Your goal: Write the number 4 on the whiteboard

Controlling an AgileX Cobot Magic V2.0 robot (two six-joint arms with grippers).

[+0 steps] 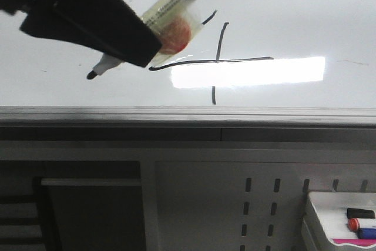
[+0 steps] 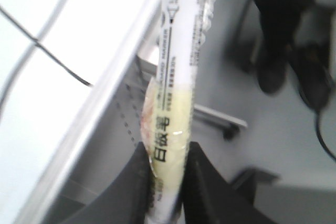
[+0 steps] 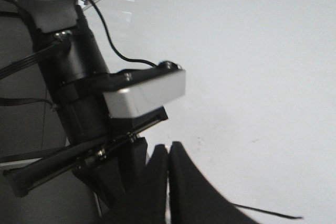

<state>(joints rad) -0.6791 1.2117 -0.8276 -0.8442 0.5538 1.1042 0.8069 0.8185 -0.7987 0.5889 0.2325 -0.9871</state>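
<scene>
left claw [image 2: 165, 182] clamped on marker [image 1: 176, 7], right claw [image 3: 168, 182] closed empty; risk of wet tip smearing number 4 [image 1: 218, 60] across whiteboard [image 1: 305, 16] if dragged low.

The whiteboard [image 1: 70, 86] is viewed closely from the front; it is shared at closer range by both wrist views.

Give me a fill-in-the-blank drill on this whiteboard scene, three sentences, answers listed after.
1. The left gripper is shut on a ____.
2. The number 4 is drawn on the whiteboard in ____ ink.
3. In the front view, the marker's tip points away from the 4, toward the ____ side of the picture.

Missing words: marker; black; left
</scene>
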